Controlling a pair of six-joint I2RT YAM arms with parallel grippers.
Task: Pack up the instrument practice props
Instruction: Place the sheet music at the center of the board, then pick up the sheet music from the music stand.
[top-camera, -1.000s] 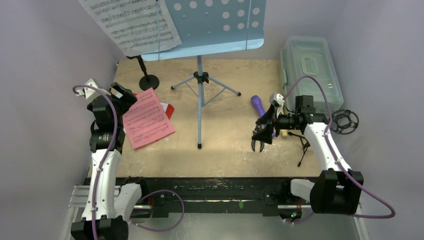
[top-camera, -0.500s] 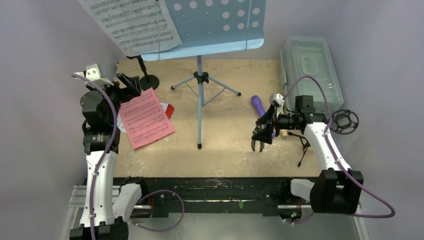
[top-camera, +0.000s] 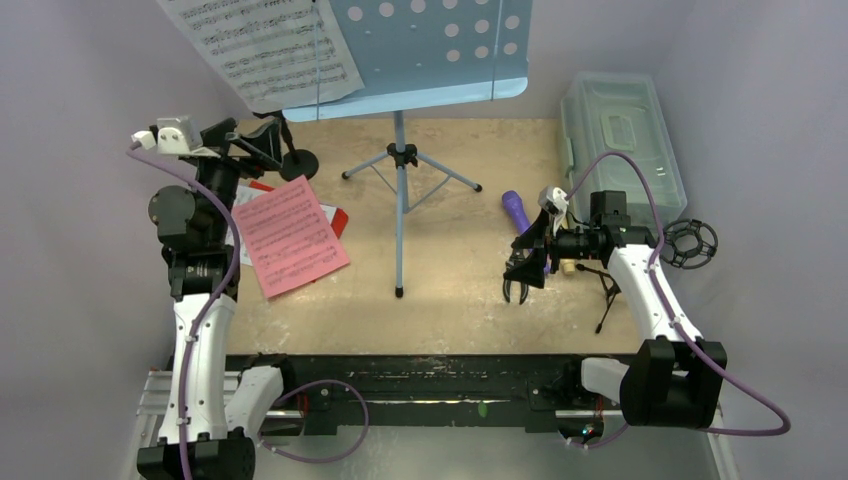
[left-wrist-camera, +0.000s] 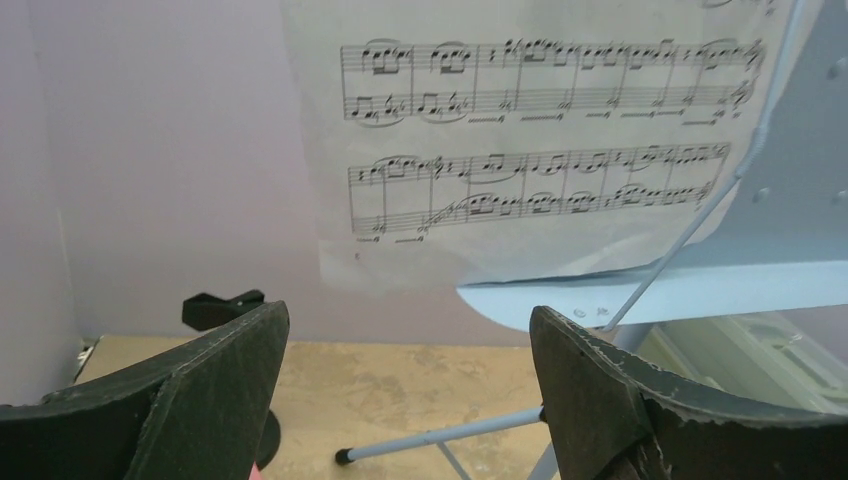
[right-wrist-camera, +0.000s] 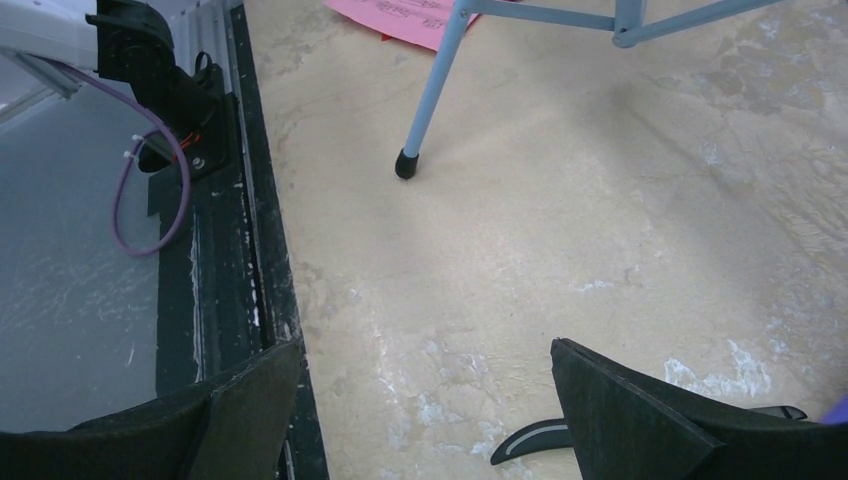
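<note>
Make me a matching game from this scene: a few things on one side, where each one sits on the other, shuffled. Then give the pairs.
1. white paper sheet-music page
2. pinkish-red paper sheet-music page
3. purple microphone
4. translucent grey-green plastic box

A. far right edge of the beige table
B. flat on the table, left of the tripod legs
C. propped on the light-blue perforated music desk
D. on the table, right of the tripod legs

Pairs: 1-C; 2-B; 3-D; 4-A.

The tan worktop carries a light-blue music stand on tripod legs at its middle. Left of the stand lies a red sheet-music page, with a round-base pole behind the page. Right of the stand lie a purple microphone and a black mic tripod.
</note>
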